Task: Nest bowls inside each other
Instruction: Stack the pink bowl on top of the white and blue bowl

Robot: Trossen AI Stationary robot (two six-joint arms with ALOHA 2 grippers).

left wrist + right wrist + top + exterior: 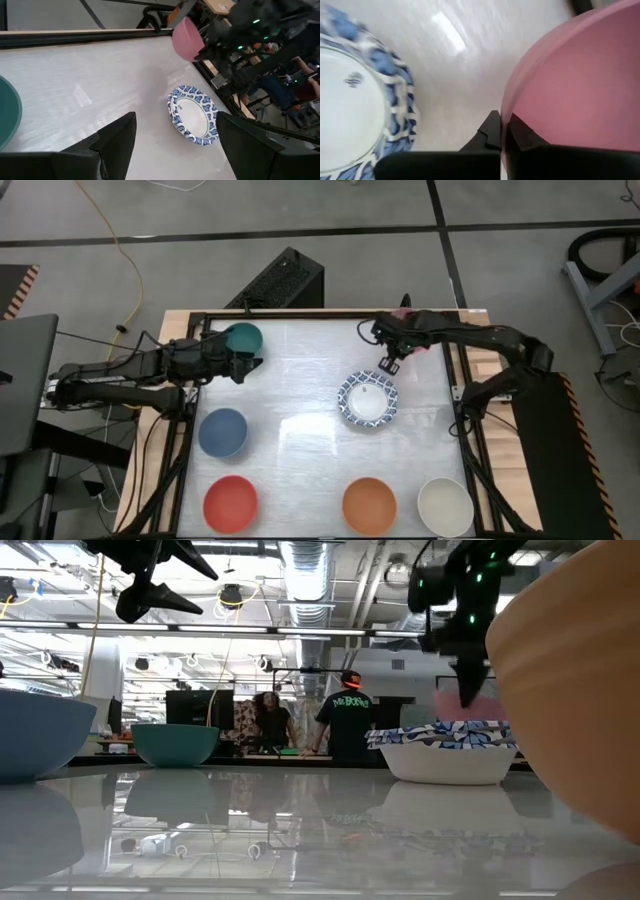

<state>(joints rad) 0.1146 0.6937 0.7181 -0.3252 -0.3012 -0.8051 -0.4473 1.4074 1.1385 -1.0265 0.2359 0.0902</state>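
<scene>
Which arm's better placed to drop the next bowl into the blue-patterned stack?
Right. Its gripper is shut on the pink bowl's rim, beside the patterned bowls. The left gripper hangs open and empty over by the green bowl, farther off.

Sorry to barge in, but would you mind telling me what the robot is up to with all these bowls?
It is nesting bowls. The right gripper is shut on the rim of the pink bowl, holding it at the table's far side, near the patterned bowls, which look already stacked. The left gripper waits open beside the green bowl. The blue, red, orange and cream bowls sit separately.
</scene>
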